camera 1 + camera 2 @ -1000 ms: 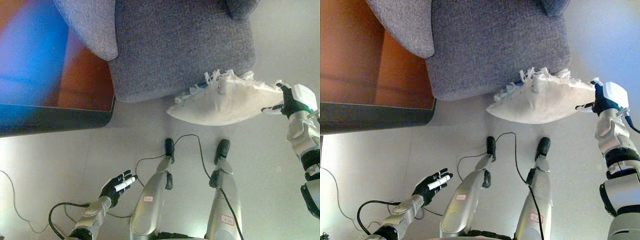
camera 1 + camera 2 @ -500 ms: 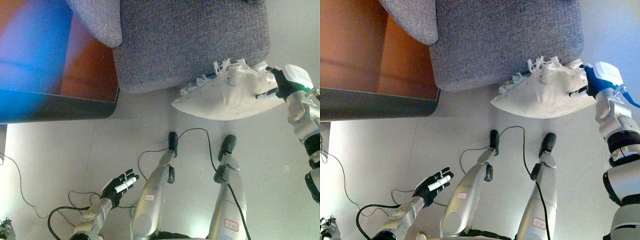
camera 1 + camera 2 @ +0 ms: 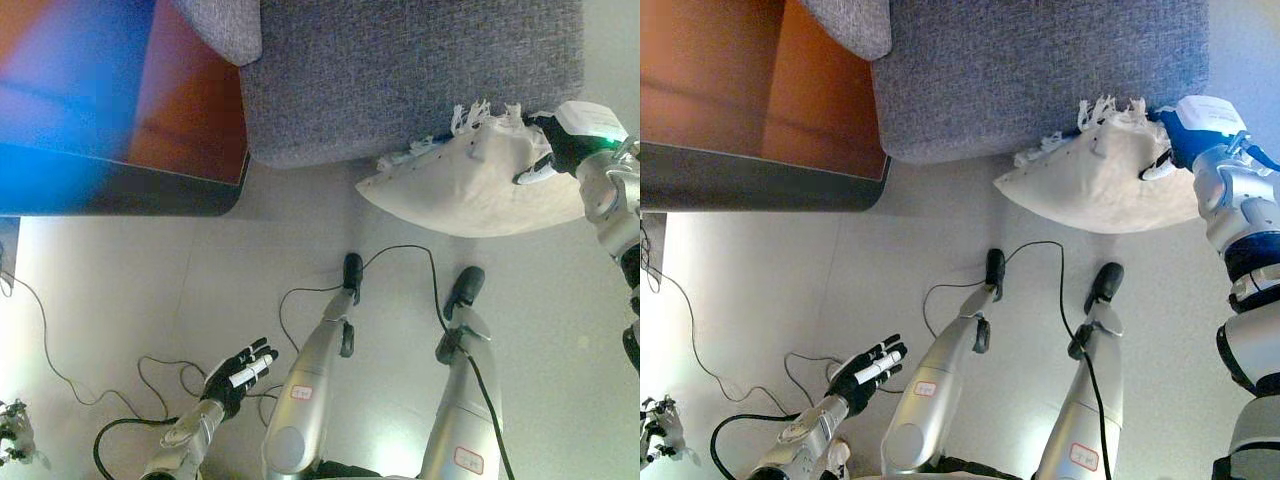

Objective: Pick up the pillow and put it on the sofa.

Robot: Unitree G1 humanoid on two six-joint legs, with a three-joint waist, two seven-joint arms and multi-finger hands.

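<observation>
Since a second ago the whole view has slid, so the camera has moved; even so, the pillow (image 3: pixel 470 185) has stayed where it was against the sofa (image 3: pixel 400 75) front and the right hand has come in to it.

Left eye view: right hand (image 3: pixel 555 145) at the pillow's right end, fingers spread open at the cloth, not yet pinching it. The pillow rests on the floor, its fringed top edge touching or just overlapping the sofa's front edge; most of its body is below that edge, not yet over the seat. Left hand (image 3: pixel 238 372) low, well apart from the sofa, fingers spread and relaxed, holding nothing. Brown tabletop (image 3: pixel 190 100) beside the sofa's left corner.

Right eye view: same layout. Right hand (image 3: pixel 1175 140) open at the pillow's (image 3: pixel 1100 190) right corner, level with the sofa's (image 3: pixel 1040 70) front edge. Left hand (image 3: pixel 868 372) open, far below the sofa.

Judgement: pick-up is not done; the right hand is still reaching to grasp the pillow. The next move calls for closing the right fingers on the pillow, lifting it above the seat edge, reaching forward over the cushion, then opening the fingers. A one-corner hold would leave the pillow sagging, so the far end may catch on the sofa front.
</observation>
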